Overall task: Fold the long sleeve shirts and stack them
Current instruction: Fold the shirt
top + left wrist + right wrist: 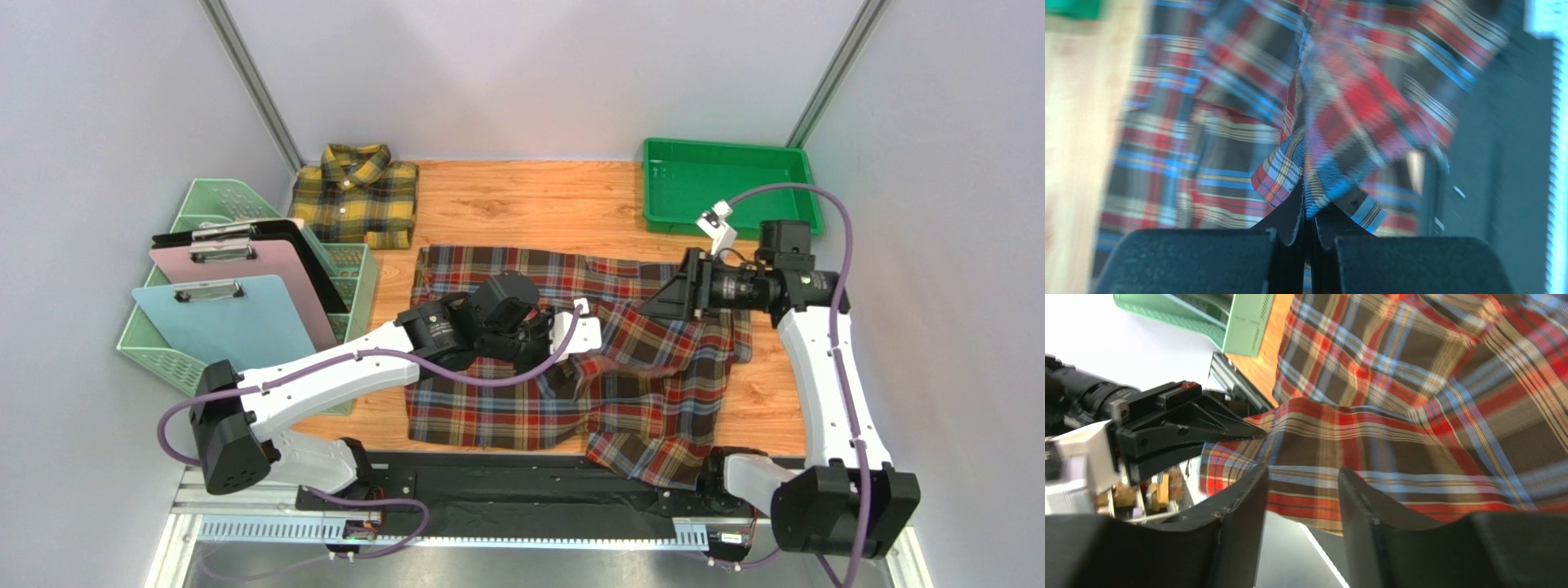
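Left arm: it reaches from its base at the near left corner diagonally across the bench (528, 202), with its wrist over the middle of the red plaid shirt (515, 404). The left claw (1308, 211) is fully closed. Its two fingers (1287, 229) meet on a pinched ridge of the red plaid cloth, which rises out of the grip and is held above the layers beneath.

Right arm: it runs from its base at the near right corner toward the far side, then bends at the wrist to point left, level with the shirt's right half. The right claw (1303, 474) stands with its fingers (1241, 502) parted and grips nothing. Plaid cloth shows in the gap between them, but contact cannot be judged. The right claw faces the left one across a raised band of fabric.

Red plaid shirt: spread across the centre of the bench, rumpled on its right side, with its lower right corner hanging over the near edge.

Yellow plaid shirt (356, 196): folded at the far left — apart from the red one, collar toward the back wall.

Also present: a green tray (736, 184) at the far right.
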{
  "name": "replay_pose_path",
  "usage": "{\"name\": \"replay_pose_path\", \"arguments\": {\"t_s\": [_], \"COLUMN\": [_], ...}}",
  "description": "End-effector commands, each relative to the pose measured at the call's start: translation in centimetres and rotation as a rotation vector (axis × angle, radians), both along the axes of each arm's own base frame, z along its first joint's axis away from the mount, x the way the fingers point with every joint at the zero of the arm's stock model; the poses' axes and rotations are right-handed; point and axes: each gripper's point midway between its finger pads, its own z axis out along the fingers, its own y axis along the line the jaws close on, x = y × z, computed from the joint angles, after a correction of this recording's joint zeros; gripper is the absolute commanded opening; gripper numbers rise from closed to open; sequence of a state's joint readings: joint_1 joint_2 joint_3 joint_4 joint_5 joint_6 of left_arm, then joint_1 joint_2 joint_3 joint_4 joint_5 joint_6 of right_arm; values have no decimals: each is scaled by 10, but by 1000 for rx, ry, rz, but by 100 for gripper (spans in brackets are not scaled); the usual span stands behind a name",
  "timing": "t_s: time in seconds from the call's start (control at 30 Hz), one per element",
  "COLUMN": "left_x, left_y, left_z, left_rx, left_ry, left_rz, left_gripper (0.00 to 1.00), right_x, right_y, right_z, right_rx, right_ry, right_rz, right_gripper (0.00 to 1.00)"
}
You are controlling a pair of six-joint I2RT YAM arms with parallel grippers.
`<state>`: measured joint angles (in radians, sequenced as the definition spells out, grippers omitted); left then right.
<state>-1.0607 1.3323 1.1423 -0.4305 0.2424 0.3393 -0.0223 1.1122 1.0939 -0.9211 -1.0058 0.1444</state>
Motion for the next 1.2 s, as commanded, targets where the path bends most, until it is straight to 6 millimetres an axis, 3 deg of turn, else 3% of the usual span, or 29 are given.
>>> {"name": "replay_pose_path", "arguments": {"t_s": [0.0,0.1,0.17,0.3,0.33,0.43,0.47,0.53,0.57,0.63,0.67,0.73,0.77,0.8,0.87,1.0,1.17], "left_x": [-55,-80,-92,-77,-72,-31,0,31,60,90,116,141,162,173,194,211,194], "left_y": [17,18,14,-5,-7,-13,-7,-3,10,22,39,54,72,80,103,131,144], "left_z": [-2,9,10,16,16,19,24,15,13,-3,-7,-27,-32,-46,-56,-89,-117], "left_rx": [71,60,64,67,70,41,13,-6,-28,-31,-44,-33,-46,-36,-56,-33,-8], "left_ry": [102,96,156,202,225,349,384,447,468,513,520,569,584,615,659,733,856], "left_rz": [-254,-377,-397,-319,-299,-167,-77,-2,79,160,235,309,375,413,498,587,645], "left_gripper": [0,0,0,0,0,0,0,0,0,0,0,0,0,0,0,0,0], "right_x": [-23,-4,20,63,76,95,100,111,116,127,132,142,148,151,157,162,165], "right_y": [-21,-31,-35,-46,-52,-62,-65,-73,-76,-87,-91,-105,-109,-113,-119,-124,-130], "right_z": [13,8,-2,-29,-48,-61,-71,-73,-79,-84,-87,-108,-109,-123,-132,-142,-151], "right_rx": [3,-50,-50,-89,-114,-157,-160,-207,-224,-288,-310,-385,-408,-420,-452,-478,-505], "right_ry": [-102,-129,-140,-118,-65,-34,5,2,15,16,21,69,73,113,144,168,189], "right_rz": [119,99,81,36,23,17,15,1,-4,-31,-40,-62,-71,-68,-76,-69,-61], "right_gripper": [54,60,61,59,58,57,57,58,58,59,59,59,59,59,58,57,57]}}
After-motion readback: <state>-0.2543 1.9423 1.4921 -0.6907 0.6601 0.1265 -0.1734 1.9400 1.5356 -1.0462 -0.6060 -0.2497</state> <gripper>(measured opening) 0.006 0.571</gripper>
